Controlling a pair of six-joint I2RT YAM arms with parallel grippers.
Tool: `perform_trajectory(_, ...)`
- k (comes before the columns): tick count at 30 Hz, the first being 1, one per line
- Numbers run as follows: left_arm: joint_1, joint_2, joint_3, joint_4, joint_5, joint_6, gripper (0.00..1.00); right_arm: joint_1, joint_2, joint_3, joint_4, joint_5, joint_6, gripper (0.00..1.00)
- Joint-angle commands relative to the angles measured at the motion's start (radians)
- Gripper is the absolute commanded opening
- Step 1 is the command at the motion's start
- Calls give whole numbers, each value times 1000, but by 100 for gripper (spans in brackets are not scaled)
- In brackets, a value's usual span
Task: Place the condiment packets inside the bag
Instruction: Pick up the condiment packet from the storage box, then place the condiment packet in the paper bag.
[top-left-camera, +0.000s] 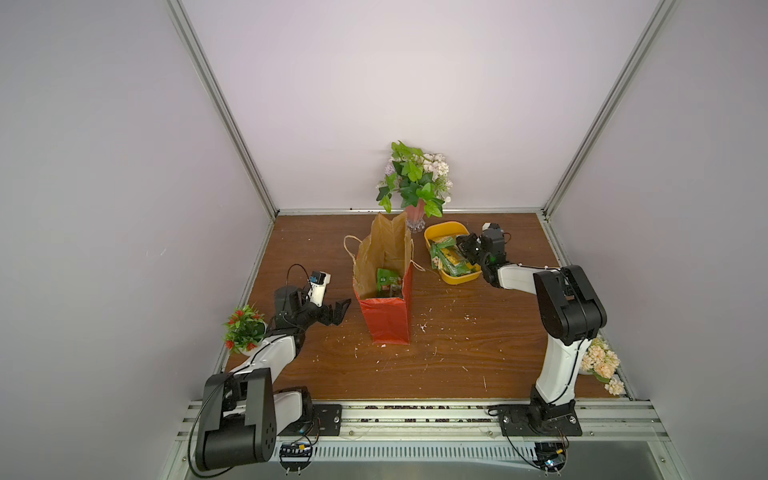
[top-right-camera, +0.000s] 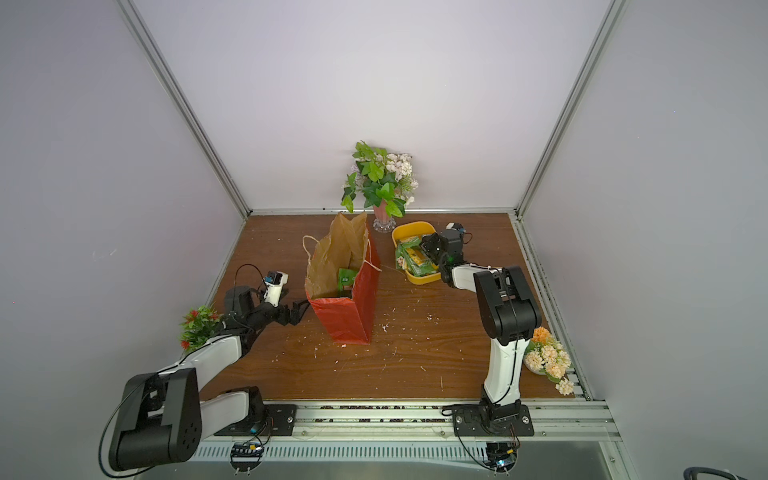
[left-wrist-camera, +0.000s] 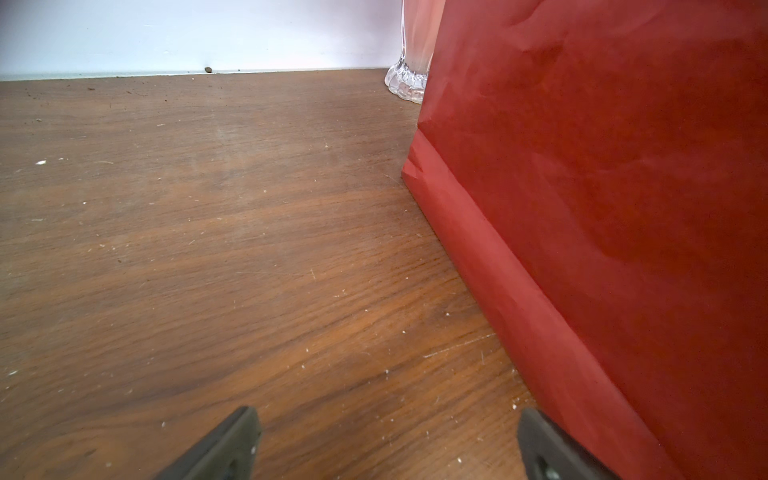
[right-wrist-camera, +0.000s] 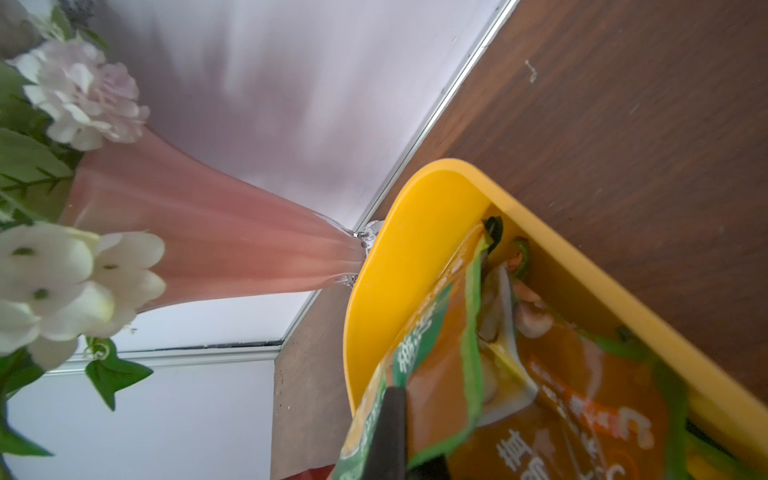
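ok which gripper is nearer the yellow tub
Right. The right gripper is over the yellow tub, shut on a condiment packet in it; the left gripper is open beside the red paper bag, across it from the tub.

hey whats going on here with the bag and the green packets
The right tool is down in the yellow tub, shut on the edge of a green condiment packet. More packets lie in the tub. The red bag stands open mid-table with at least one packet already inside. The left tool sits open beside the bag, holding nothing.
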Motion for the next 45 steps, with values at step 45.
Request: perform_trajectory(45,-40,-202,-12,-94,198,26,100,532,-767,237,-601,155,-599,0)
